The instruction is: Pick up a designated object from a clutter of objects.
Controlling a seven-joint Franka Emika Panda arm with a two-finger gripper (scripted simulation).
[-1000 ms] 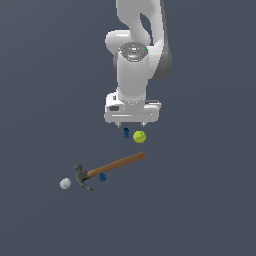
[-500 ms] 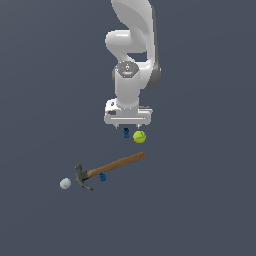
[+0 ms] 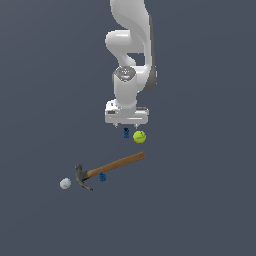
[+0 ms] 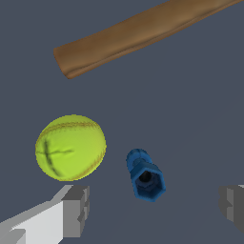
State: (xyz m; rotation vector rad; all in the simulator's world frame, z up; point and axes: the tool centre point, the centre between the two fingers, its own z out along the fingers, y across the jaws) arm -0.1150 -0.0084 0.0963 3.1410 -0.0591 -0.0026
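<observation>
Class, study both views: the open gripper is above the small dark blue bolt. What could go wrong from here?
1. The yellow-green ball lies close beside the dark blue bolt-like piece; a finger of the open gripper may nudge it.
2. The bolt is tiny and lies at an angle between the fingers, so it may slip when they close.

flat even simulator light, moderately dim. no cast shadows showing on dark grey ground. no glare. exterior view looking soft, coarse-rendered. wrist view looking sharper, yellow-green ball (image 4: 70,147) showing gentle shading at edges.
</observation>
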